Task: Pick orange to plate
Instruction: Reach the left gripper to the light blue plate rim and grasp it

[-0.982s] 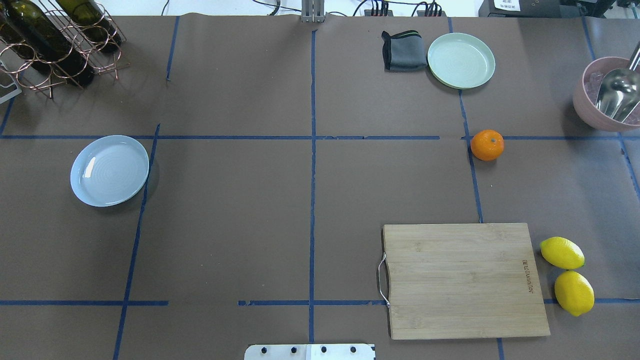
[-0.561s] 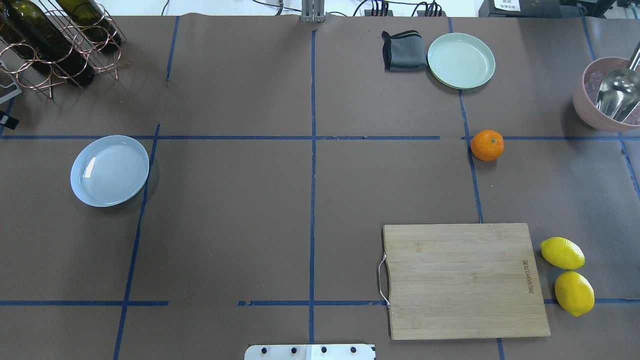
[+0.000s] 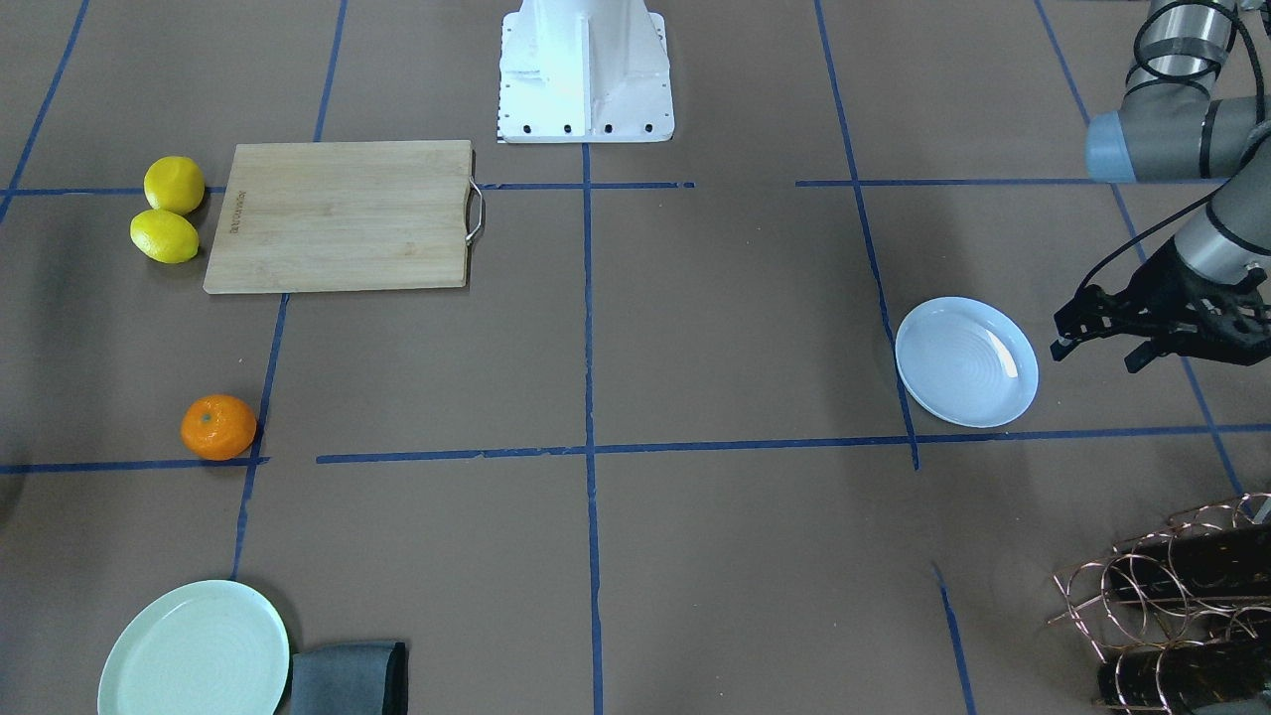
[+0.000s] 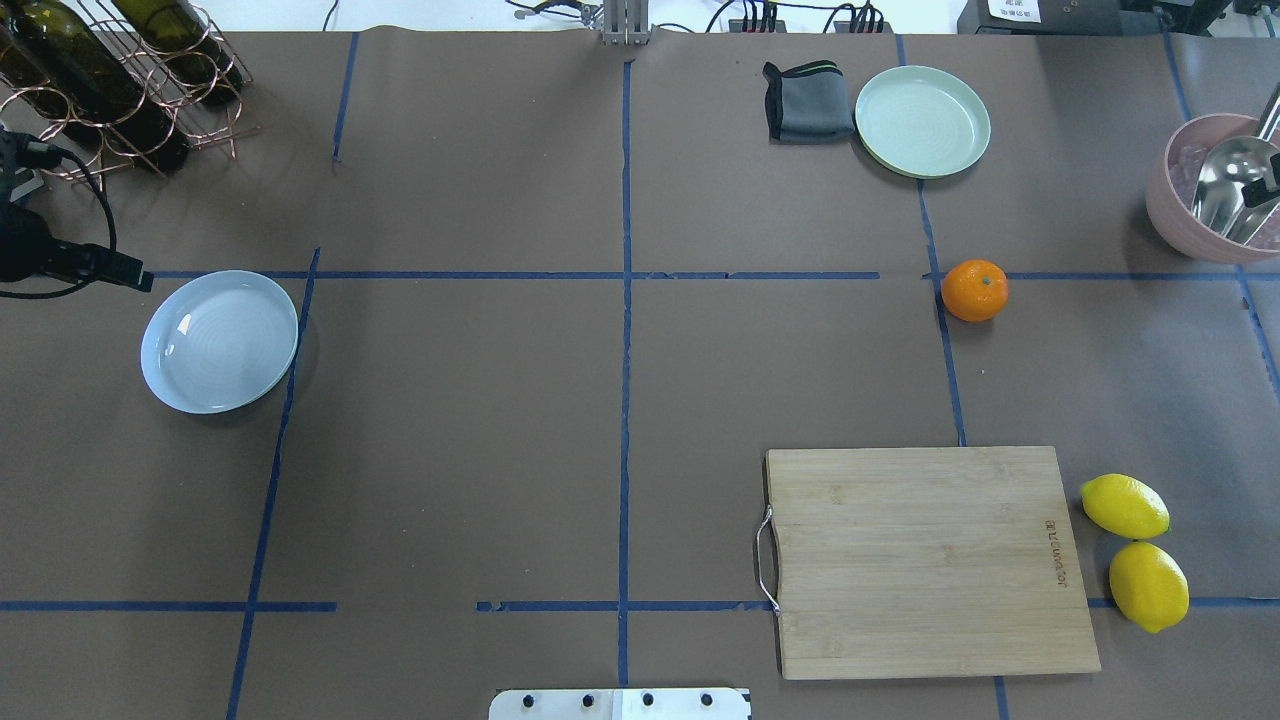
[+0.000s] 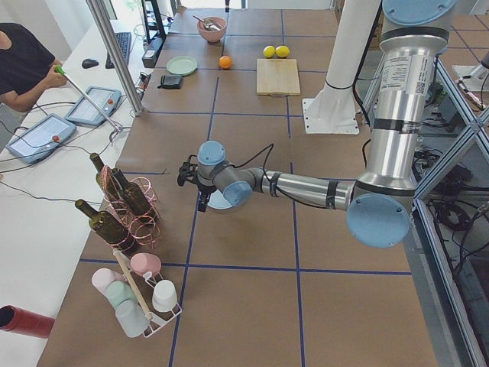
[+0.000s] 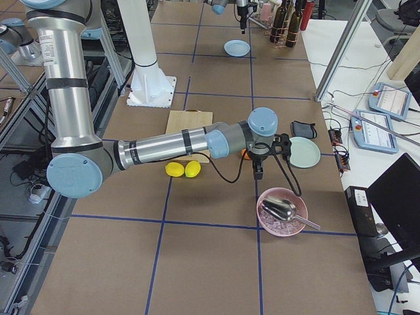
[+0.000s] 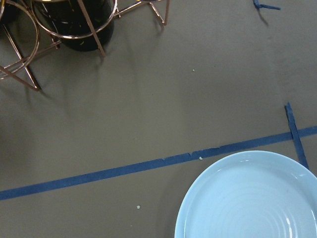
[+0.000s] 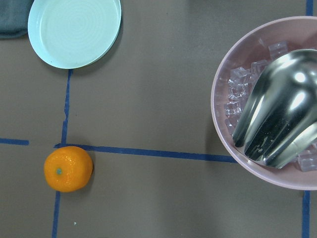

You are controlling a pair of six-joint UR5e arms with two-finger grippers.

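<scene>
The orange [image 4: 974, 290] sits on the table right of centre, on a blue tape line; it also shows in the right wrist view [image 8: 68, 168]. The pale bluish plate [image 4: 220, 341] lies far off at the left with nothing on it. My left gripper [image 3: 1097, 350] hovers just outside the plate's rim, open and holding nothing. The left wrist view shows the plate [image 7: 252, 198] at its lower right. My right gripper [image 6: 270, 161] hangs between the orange and the pink bowl. It is open.
A mint-green plate [image 4: 922, 121] and a folded grey cloth [image 4: 808, 101] lie beyond the orange. A pink bowl [image 4: 1165, 215] with ice and a metal scoop stands at the right edge. A wooden board [image 4: 930, 560], two lemons [image 4: 1124, 505] and a bottle rack [image 4: 110, 90] are nearby.
My left gripper has come into the overhead view from the left edge, up to the plate. A black bit of my right gripper now shows over the pink bowl. Orange and plate have stayed put.
</scene>
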